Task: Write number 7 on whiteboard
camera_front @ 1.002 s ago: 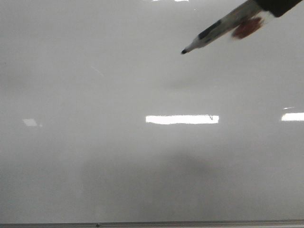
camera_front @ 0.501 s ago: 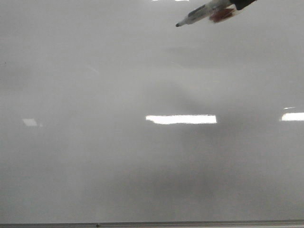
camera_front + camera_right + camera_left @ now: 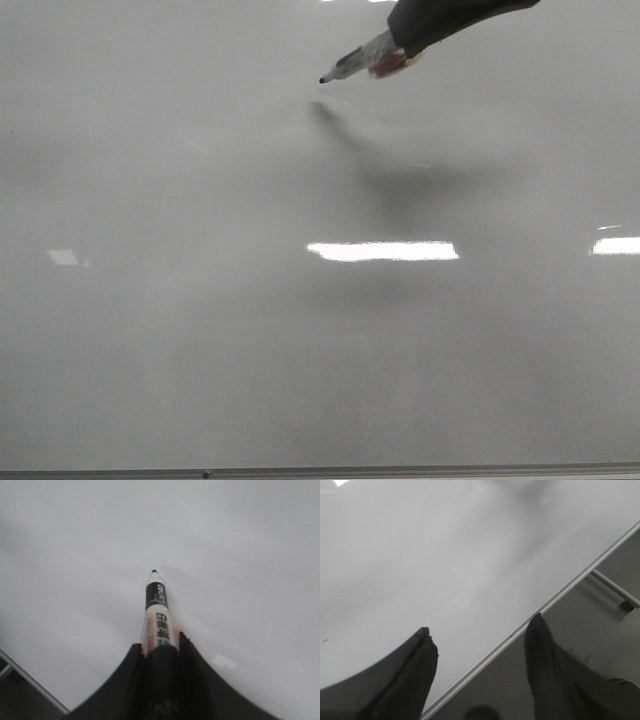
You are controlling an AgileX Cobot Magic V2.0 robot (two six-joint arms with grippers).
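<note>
My right gripper [image 3: 161, 652] holds the marker [image 3: 362, 62] tight over the far part of the bare whiteboard [image 3: 200, 330], my left gripper [image 3: 477, 645] waits wide open, so I should touch the tip down softly and draw the top line first

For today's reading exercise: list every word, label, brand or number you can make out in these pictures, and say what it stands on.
Marker, band near the tip: small white print, too blurred to read.
Marker, white label: dark characters, perhaps not Latin script, too blurred to quote.
Marker, orange strip along the label: tiny print, unreadable.
Whiteboard: no writing seen; no 7 drawn yet.
Right pincer, left pincer: no legible markings.
</note>
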